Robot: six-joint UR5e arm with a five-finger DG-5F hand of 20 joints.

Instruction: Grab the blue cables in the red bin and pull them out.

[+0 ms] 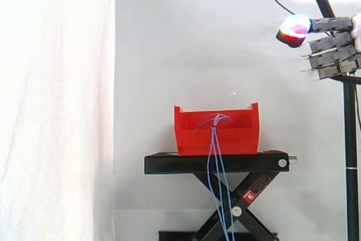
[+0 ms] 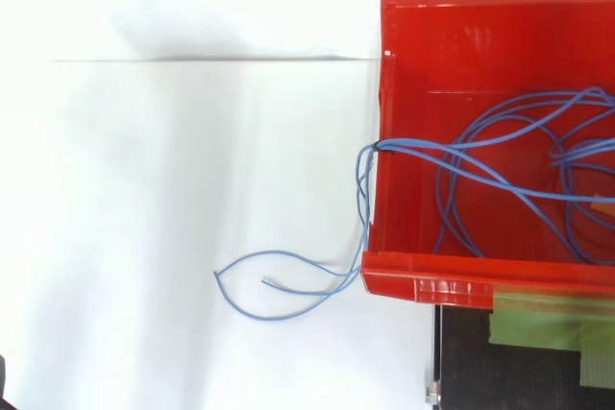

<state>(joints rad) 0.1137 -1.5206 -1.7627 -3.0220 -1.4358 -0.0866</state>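
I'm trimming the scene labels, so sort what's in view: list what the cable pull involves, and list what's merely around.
Part of the job:
blue cables, looped in the bin and trailing over its wall
red bin
robot hand, open, high and off to the bin's side

Just around:
black stand under the bin
green tape on the stand
white curtain

Right end of red bin point(image 2: 452, 45) off-frame
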